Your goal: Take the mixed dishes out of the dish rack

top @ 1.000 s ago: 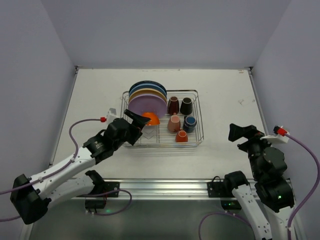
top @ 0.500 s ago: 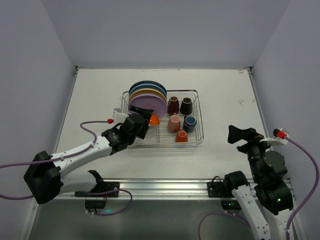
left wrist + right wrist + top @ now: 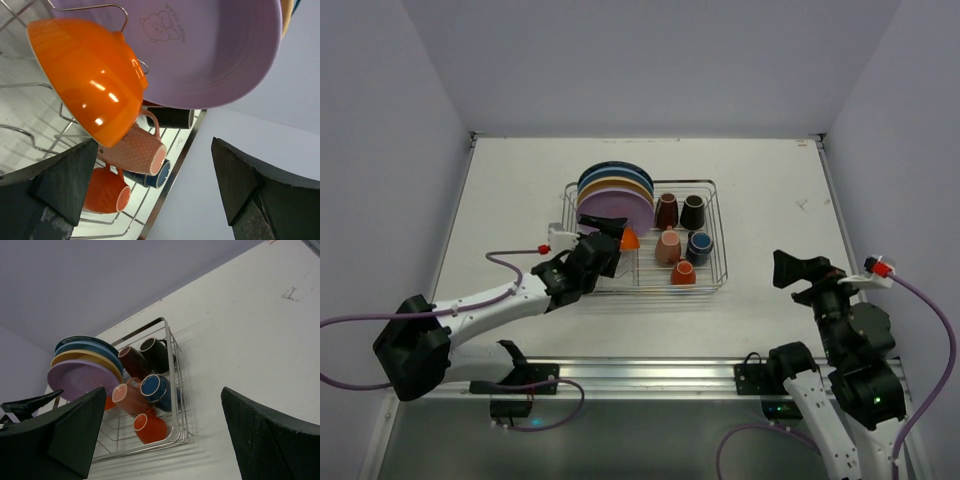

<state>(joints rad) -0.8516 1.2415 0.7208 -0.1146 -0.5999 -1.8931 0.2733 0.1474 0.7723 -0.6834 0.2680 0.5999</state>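
The silver wire dish rack (image 3: 720, 250) holds upright plates: lavender (image 3: 616, 210) in front, then yellow (image 3: 620, 187) and blue (image 3: 615, 176). An orange bowl (image 3: 629, 240) leans in front of the lavender plate. Brown (image 3: 666, 210), black (image 3: 692, 211), pink (image 3: 667, 246), blue (image 3: 698, 246) and orange (image 3: 683, 273) cups lie on the right side. My left gripper (image 3: 605, 232) is open at the rack's left front, just short of the bowl (image 3: 87, 85) and lavender plate (image 3: 200, 50). My right gripper (image 3: 798, 268) is open and empty, right of the rack (image 3: 174, 390).
The rack stands mid-table on a white surface (image 3: 770, 190). Grey walls close in the back and both sides. A metal rail (image 3: 640, 375) runs along the near edge by the arm bases. The left arm's purple cable (image 3: 505, 262) loops left of the rack.
My left arm has stretched forward and right, bringing its open gripper over the rack's left front up to the orange bowl. The right gripper has barely shifted.
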